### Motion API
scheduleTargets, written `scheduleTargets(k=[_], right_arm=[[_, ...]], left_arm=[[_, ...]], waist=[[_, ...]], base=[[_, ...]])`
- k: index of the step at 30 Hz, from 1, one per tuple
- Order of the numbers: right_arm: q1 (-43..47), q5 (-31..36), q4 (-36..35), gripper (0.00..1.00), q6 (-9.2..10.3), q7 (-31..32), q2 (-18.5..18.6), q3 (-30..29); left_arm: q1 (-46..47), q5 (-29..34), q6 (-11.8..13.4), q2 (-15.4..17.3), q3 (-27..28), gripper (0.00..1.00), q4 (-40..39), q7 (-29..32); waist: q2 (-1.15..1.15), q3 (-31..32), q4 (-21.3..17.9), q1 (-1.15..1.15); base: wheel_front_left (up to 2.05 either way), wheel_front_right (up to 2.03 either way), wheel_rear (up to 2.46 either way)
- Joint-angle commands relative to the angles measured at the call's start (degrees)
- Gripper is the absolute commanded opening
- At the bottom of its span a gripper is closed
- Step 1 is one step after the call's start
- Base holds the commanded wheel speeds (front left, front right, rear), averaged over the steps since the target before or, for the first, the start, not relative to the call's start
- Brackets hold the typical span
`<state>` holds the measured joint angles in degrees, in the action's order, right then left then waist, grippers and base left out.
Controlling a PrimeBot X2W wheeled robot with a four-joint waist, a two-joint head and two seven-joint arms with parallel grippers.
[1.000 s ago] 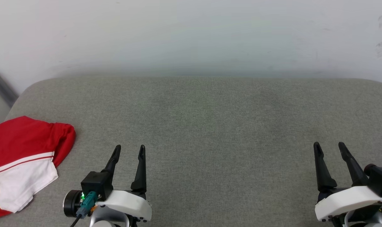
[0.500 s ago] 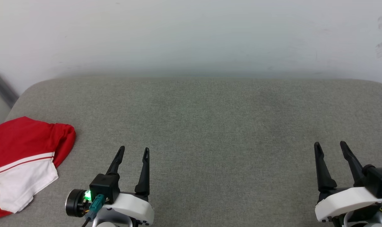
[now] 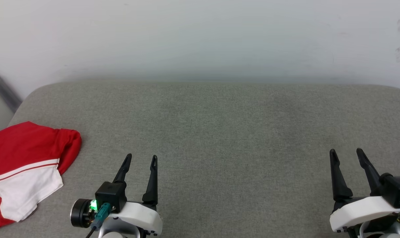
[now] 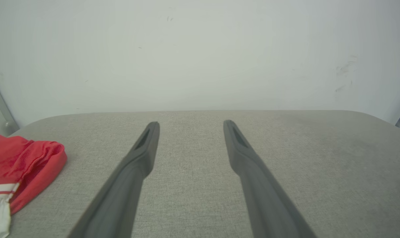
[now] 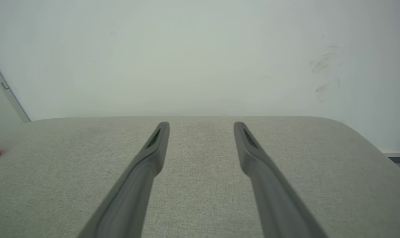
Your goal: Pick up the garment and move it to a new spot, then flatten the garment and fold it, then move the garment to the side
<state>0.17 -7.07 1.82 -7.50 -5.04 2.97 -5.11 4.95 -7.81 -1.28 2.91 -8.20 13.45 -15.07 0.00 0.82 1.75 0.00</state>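
Note left gripper (image 3: pixel 141 156) and right gripper (image 3: pixel 346 150) released, empty, ready to pinch. Locate garment (image 3: pixel 24 155) heaped left of left gripper.

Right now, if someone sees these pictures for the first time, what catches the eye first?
The red and white garment stands out, lying at the far left edge of the grey padded surface. Next come the dark-fingered left hand, near the garment, and the right hand at the lower right, both open and holding nothing.
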Motion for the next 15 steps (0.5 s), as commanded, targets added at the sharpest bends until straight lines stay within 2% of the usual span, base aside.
scheduleTargets(k=[1,7,15], right_arm=[[-0.3,0.3,0.0,1.0,0.02,-0.5,-0.2,-0.2],[0.3,0.6,-1.0,1.0,0.02,-0.5,-0.2,0.4],[0.2,1.1,-2.6,1.0,0.02,0.1,-0.1,3.0]], left_arm=[[0.6,-0.1,0.3,0.0,0.0,1.0,0.2,-0.2],[1.4,-0.2,0.4,0.0,0.2,1.0,0.6,-0.2],[1.7,0.0,1.0,0.0,2.3,1.0,0.8,-0.2]], waist=[[0.0,0.1,0.4,0.0],[0.0,0.0,3.9,0.0],[0.0,-0.4,11.6,0.0]], base=[[0.0,0.0,0.0],[0.0,0.0,0.0],[0.0,0.0,0.0]])
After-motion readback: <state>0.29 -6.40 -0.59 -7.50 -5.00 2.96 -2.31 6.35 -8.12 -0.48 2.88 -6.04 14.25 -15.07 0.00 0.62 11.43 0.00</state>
